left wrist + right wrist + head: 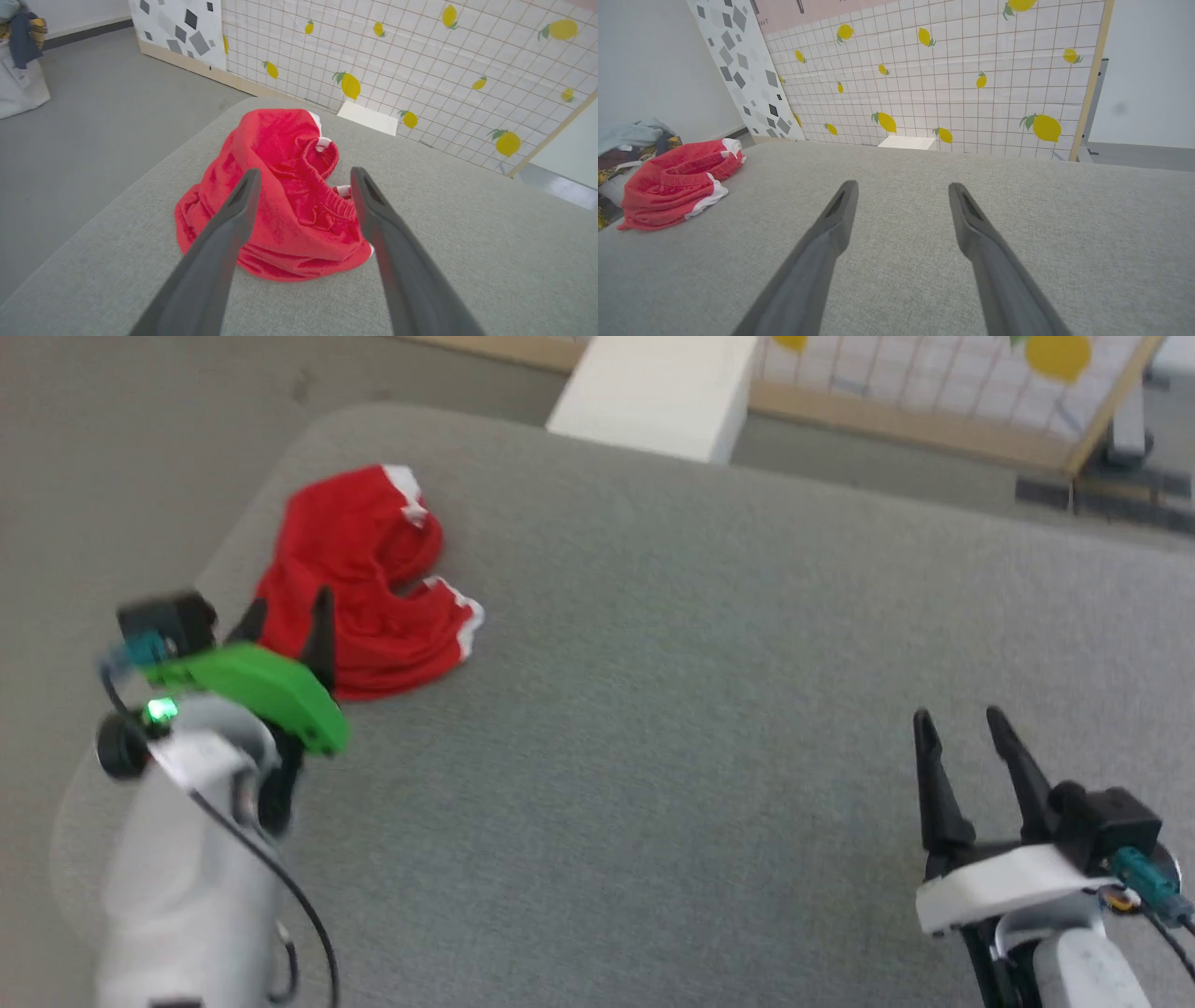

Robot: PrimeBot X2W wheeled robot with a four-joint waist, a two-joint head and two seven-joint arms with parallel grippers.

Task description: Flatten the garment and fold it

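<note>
- Garment [359, 588]: bunched heap near the pad's [700, 663] far left corner.
- Left gripper [289, 614]: spread, poised at the heap, apparently clear of it.
- Right gripper [962, 719]: spread, empty, well apart.
- Step: approach before flattening; next, likely pinch an edge and draw it flat.

Red garment [359, 583] with white trim, grey table [709, 653], lemon-print backdrop [971, 79]

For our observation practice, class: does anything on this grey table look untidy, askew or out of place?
Yes: the red shorts lie crumpled in a heap near the left corner of the table, waistband bunched, not spread flat. Both the left gripper and right gripper are open, holding nothing.
</note>
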